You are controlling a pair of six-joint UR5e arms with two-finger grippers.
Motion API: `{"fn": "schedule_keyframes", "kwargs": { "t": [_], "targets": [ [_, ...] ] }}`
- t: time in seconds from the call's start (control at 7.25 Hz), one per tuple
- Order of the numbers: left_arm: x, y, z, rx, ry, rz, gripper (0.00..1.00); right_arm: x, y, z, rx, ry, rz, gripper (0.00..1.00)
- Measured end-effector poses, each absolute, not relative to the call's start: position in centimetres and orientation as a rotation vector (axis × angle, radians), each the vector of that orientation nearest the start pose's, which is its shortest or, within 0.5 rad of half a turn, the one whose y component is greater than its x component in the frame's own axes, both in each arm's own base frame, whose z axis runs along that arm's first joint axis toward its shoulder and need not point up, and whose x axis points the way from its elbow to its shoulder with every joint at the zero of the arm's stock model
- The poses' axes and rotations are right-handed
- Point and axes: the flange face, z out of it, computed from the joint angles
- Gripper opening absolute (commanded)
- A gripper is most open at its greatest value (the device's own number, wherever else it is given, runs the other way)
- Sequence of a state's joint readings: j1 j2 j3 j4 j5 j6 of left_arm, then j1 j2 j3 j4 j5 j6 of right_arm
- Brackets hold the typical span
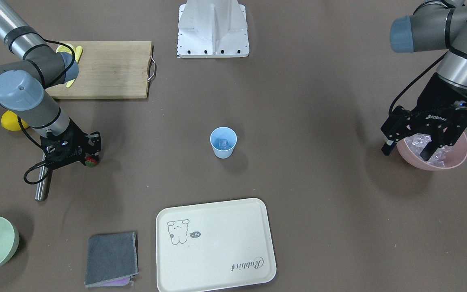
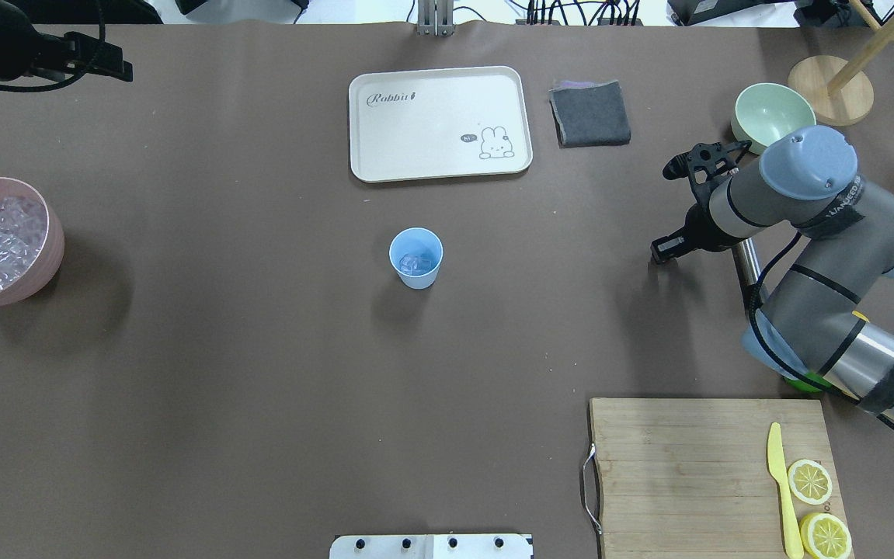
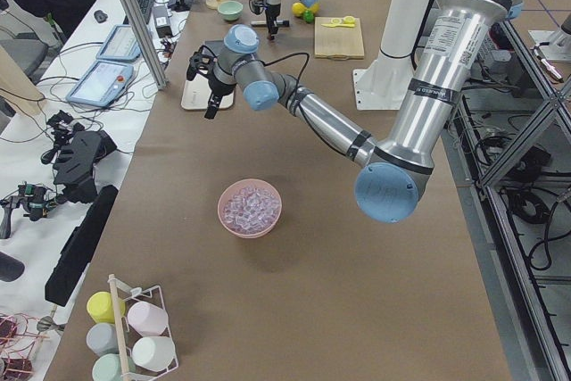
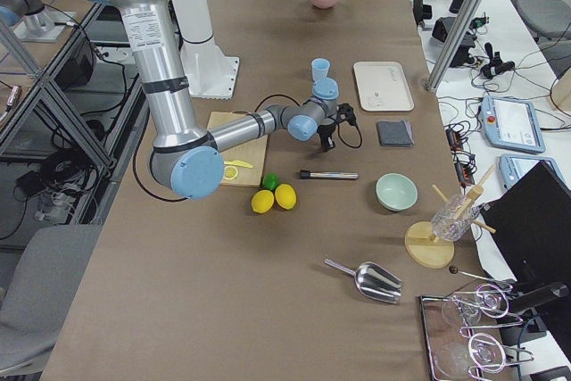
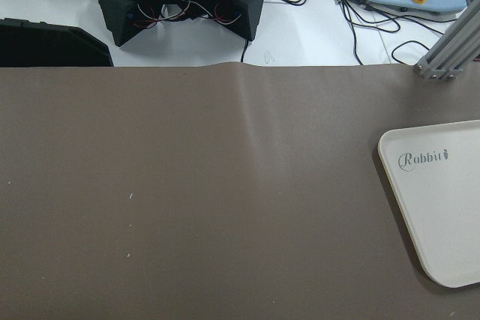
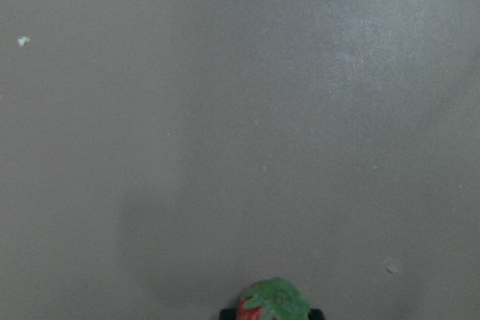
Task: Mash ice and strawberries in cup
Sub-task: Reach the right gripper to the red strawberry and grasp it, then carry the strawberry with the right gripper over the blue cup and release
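- One ice [image 2: 413, 262] cube at least already in the cup [image 1: 223, 151]; cup upright mid-table, exact count unclear.
- No strawberry [image 6: 274, 301] in the cup yet: low at the table, well apart from it, right gripper [image 1: 84, 159] fingers against both its sides, seemingly clamped.
- Left gripper [image 1: 409, 150] high above bare table, to the side of the pink bowl [image 2: 54, 248] of spare ice, fingers apart, apparently empty.
- Metal rod [image 1: 43, 182] lying beside the right gripper, unheld.
- Judged early: strawberry transfer and all mashing left.
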State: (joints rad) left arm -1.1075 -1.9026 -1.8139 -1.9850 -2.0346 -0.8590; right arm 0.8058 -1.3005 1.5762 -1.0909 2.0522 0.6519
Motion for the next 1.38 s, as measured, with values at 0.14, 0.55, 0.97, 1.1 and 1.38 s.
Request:
{"fn": "schedule_keyframes", "kwargs": {
  "t": [0.14, 0.55, 0.97, 1.1, 1.38],
  "targets": [
    [18.7, -57.3, 31.6, 0.506, 0.931, -0.128, 0.98, -35.8, -51.6, 44.1, 0.301, -0.852, -0.279, 0.00],
    [19.0, -57.4, 31.5, 0.504, 0.933, -0.125, 0.98, -37.4, -52.2, 31.1, 0.426, -1.000, -0.227, 0.00],
    [19.6, -57.9, 32.3, 0.489, 0.927, -0.124, 0.98, -47.9, -46.2, 21.2, 0.513, -1.075, -0.112, 0.00],
    [19.7, -58.1, 32.5, 0.486, 0.925, -0.125, 0.98, -50.7, -44.6, 19.6, 0.550, -1.067, -0.098, 0.00],
    [19.8, -58.3, 32.8, 0.484, 0.922, -0.126, 0.98, -54.7, -44.0, 18.1, 0.588, -1.041, -0.083, 0.00]
  ]
}}
